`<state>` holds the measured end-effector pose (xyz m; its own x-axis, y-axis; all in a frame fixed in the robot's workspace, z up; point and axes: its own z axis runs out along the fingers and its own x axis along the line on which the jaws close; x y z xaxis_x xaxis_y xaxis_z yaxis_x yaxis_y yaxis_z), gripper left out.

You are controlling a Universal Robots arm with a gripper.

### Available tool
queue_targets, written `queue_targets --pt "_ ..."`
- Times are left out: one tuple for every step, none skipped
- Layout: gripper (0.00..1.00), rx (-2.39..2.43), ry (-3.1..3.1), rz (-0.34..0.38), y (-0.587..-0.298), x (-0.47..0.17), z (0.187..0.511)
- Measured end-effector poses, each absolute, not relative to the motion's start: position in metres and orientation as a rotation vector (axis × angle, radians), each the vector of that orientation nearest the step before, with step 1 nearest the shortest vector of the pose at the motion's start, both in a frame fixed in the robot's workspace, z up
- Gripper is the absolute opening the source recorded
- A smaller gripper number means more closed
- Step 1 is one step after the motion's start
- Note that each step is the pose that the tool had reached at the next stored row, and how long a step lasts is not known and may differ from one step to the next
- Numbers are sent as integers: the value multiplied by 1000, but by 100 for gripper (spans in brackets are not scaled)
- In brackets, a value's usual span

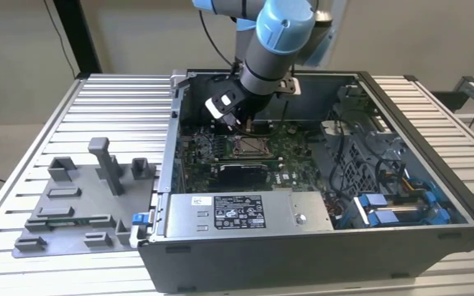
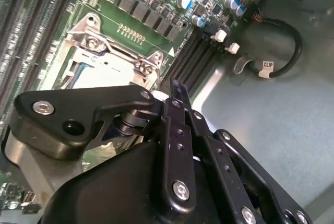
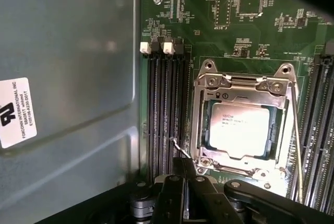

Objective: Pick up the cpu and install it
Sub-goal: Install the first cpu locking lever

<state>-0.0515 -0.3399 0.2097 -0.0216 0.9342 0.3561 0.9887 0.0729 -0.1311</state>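
Note:
The cpu, a pale silvery square chip, lies flat in the motherboard socket under the metal load frame. In the second wrist view the cpu shows partly behind the gripper's black linkage. In the exterior view the cpu lies in the middle of the board. My gripper hangs low over the socket's edge, beside the memory slots, with its fingers together. The thin wire lever ends right at the fingertips; whether it is gripped is hidden. The gripper sits inside the open case.
The open computer case walls the gripper in on all sides. A power supply lies at the front, blue drive brackets on the exterior view's right. Black memory slots run beside the socket. A grey fixture plate stands on the table at the left.

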Motion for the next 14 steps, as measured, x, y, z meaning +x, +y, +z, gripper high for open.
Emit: queue_targets --pt "0 -1914 -2011 -217 -339 -52 209" --pt "0 -1914 -2011 -218 -338 -52 209" --pt "0 -1915 -2011 -218 -338 -53 208" --pt "0 -1915 -2012 -217 -338 -54 207" --pt "0 -1915 -2012 -217 -338 -55 207" --pt "0 -1915 -2012 -217 -338 -56 206" --pt "0 -1916 -2012 -216 -338 -57 206" --pt "0 -1916 -2013 -216 -338 -58 205" --pt "0 -1916 -2013 -216 -338 -58 204" --pt "0 -1917 -2013 -215 -338 -59 204" --pt "0 -1917 -2013 -215 -338 -59 203" --pt "0 -1917 -2013 -215 -338 -59 203" --pt "0 -1917 -2013 -215 -338 -59 203" --pt "0 -1917 -2013 -215 -338 -59 203"
